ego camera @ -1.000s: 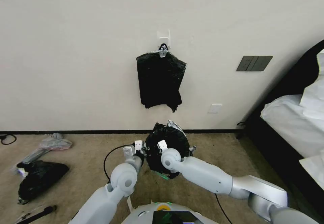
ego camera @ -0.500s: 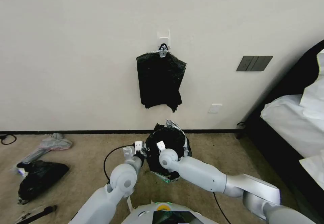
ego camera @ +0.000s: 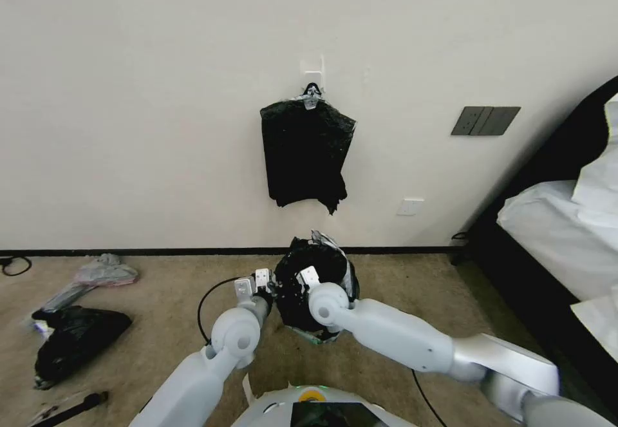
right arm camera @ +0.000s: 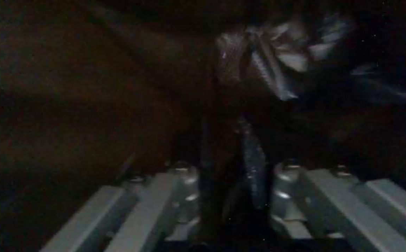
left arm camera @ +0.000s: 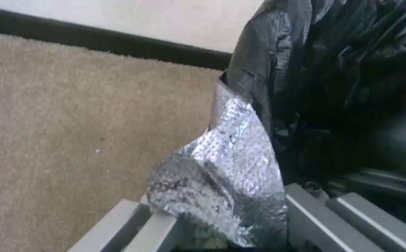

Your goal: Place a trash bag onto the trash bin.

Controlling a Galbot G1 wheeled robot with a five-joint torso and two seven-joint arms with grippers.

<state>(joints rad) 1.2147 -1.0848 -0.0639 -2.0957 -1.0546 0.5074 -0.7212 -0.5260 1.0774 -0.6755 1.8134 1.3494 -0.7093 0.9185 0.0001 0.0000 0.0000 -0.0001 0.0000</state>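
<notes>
Nearest the robot, both arms are reaching forward and down to the floor. The left pincer (left arm camera: 221, 224) is clamping a silvery fold of the trash bag (ego camera: 313, 282), with the dark bulk of the bag just beyond its fingers. The right pincer (right arm camera: 233, 210) is opening, with another strip of the film between its jaws, sunk inside the dark of the bag.

Between the two pincers the bag is hanging open-mouthed and draped over the trash bin (ego camera: 320, 337), of which a pale, green-tinted sliver is peeking out below the plastic. The step in hand looks like spreading the bag's mouth over the rim. The next move probably calls for pulling the two edges apart and down outside the rim.

Beyond, a bundle of black bags (ego camera: 304, 154) is hanging on the wall.
</notes>
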